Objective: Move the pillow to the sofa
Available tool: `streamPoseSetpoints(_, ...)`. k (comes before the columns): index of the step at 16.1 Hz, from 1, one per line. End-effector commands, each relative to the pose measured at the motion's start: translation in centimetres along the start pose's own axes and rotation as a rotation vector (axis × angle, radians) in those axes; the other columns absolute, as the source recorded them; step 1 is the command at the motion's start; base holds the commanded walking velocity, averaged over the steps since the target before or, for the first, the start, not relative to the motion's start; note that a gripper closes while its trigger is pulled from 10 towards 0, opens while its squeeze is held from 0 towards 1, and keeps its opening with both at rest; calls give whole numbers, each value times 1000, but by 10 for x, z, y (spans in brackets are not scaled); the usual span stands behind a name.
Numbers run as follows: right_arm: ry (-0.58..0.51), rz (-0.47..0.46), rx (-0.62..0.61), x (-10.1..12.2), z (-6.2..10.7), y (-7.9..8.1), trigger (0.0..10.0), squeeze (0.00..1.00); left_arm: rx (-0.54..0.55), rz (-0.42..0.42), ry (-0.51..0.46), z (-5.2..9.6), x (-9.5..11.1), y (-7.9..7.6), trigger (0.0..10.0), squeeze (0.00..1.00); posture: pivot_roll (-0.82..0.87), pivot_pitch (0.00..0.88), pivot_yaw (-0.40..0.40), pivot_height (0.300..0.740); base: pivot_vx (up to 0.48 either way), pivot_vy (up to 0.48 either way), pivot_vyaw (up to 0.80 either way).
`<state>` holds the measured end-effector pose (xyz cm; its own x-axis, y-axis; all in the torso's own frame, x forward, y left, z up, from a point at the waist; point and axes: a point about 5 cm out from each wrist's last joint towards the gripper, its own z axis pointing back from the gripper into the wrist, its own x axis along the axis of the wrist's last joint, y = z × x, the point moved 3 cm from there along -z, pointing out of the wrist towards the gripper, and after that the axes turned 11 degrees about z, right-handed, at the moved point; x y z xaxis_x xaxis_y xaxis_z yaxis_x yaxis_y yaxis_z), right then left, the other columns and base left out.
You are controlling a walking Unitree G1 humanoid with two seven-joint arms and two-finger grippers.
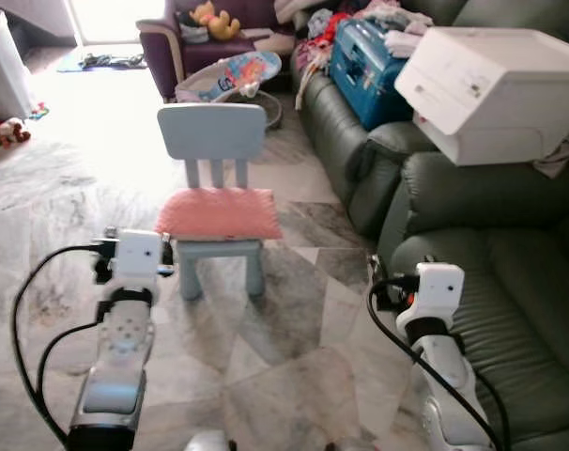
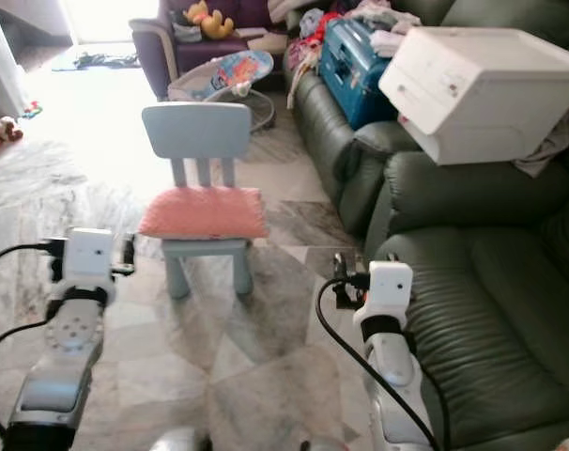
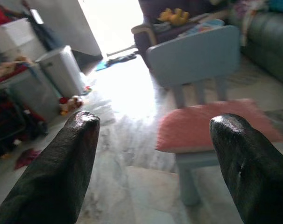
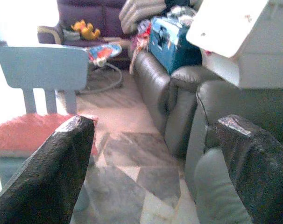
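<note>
One pink pillow [image 1: 219, 213] is seen lying flat on the seat of a small pale-blue chair [image 1: 212, 132], which stands on the marble floor [image 1: 294, 329] ahead of the robot. The dark green sofa [image 1: 510, 272] is placed to the robot's right, well apart from the chair, and a white box [image 1: 491, 89] is rested on its armrest. A blue case [image 1: 364, 61] and heaped clothes [image 1: 331, 28] are seen further along the sofa. The left gripper [image 3: 153, 154] is held in the air short of the chair, its fingers [image 3: 62, 172] spread wide with nothing between them; the pillow is seen through the gap. The right gripper [image 4: 155, 163] is raised beside the sofa's front edge, its jaws likewise released and empty. A purple armchair [image 1: 186, 42] with a yellow toy [image 1: 212, 19] is seen behind the chair.
</note>
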<state>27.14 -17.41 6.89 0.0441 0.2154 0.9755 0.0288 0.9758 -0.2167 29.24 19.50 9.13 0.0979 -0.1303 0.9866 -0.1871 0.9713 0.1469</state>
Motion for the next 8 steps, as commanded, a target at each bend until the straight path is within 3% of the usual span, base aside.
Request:
streamPoseSetpoints(1, -1, 4, -26, 0, 1, -10, 10000, 0, -45, 2, -18, 3, 4, -12, 10000, 0, 33, 0, -4, 740, 0, 0, 0)
streamPoseSetpoints(4, -11, 3, -44, 2, 3, -12, 10000, 0, -107, -4, -37, 0, 10, -24, 10000, 0, 11, 0, 28, 740, 0, 0, 0)
streamPoseSetpoints(5, -3, -9, -75, 1, 9, -17, 10000, 0, -137, 20, -75, -3, 21, -29, 10000, 0, -8, 0, 50, 740, 0, 0, 0)
streamPoseSetpoints(8, -2, -22, -106, 1, 13, -21, 10000, 0, -165, -16, -60, -2, 18, -35, 10000, 0, -25, 0, 80, 740, 0, 0, 0)
